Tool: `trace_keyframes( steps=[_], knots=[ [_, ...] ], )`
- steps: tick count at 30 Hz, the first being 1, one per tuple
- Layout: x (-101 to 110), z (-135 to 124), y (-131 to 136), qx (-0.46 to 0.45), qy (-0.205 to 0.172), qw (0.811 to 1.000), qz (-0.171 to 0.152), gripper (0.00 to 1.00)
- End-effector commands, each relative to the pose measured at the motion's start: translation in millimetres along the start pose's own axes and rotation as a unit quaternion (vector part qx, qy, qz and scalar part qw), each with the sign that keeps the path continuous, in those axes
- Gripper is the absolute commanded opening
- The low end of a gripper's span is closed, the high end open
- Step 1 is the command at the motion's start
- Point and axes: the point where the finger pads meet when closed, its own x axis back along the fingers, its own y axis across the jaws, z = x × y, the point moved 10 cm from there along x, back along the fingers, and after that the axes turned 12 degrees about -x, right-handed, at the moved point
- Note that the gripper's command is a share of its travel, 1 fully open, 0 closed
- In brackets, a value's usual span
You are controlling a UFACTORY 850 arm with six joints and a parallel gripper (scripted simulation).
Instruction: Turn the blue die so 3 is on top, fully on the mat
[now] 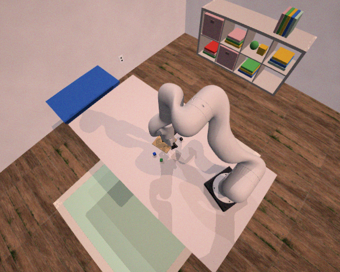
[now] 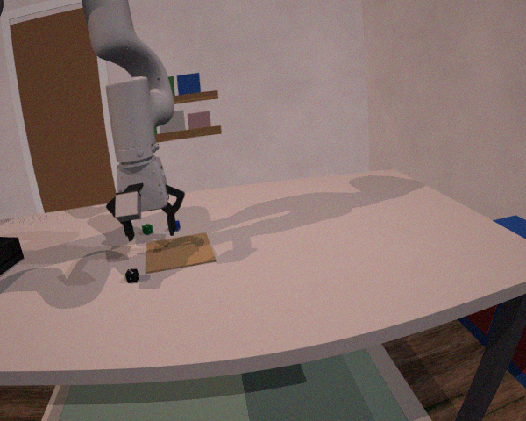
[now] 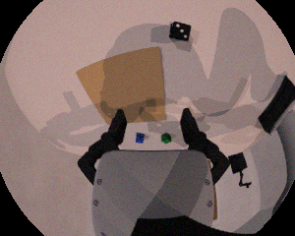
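Observation:
The small blue die (image 1: 154, 153) (image 2: 177, 224) (image 3: 140, 137) lies on the bare table, just off the tan mat (image 1: 158, 144) (image 2: 181, 255) (image 3: 131, 82). Its pips are too small to read. A green die (image 1: 161, 160) (image 2: 147, 228) (image 3: 166, 137) lies close beside it. A black die (image 1: 181, 139) (image 2: 131, 274) (image 3: 181, 30) lies off the opposite side of the mat. My gripper (image 1: 171, 147) (image 2: 150, 234) (image 3: 152, 115) is open and empty. It hangs above the table at the mat's edge. One finger partly hides the blue die in the exterior view.
The arm's black base plate (image 1: 214, 187) (image 2: 0, 258) stands at one end of the table (image 1: 120, 99) (image 2: 344, 253). A blue bench (image 1: 82, 90) stands beside the far table edge. A shelf unit (image 1: 253, 43) stands against the wall.

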Motion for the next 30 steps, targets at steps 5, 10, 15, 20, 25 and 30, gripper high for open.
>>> trace_keyframes(
  steps=[5, 10, 15, 20, 25, 30],
  knots=[
    [-0.6, -63.2, -8.0, 0.000, 0.007, 1.000, -0.003, 1.00],
    [-1.0, -87.0, -10.2, 0.000, 0.007, 1.000, -0.003, 1.00],
    [-1.1, -94.8, -10.9, 0.000, 0.007, 1.000, -0.003, 1.00],
    [-1.1, -98.6, -11.2, 0.000, 0.007, 1.000, -0.003, 1.00],
    [-1.1, -98.6, -11.2, 0.000, 0.007, 1.000, -0.003, 1.00],
    [-1.1, -98.6, -11.2, 0.000, 0.007, 1.000, -0.003, 1.00]
  ],
)
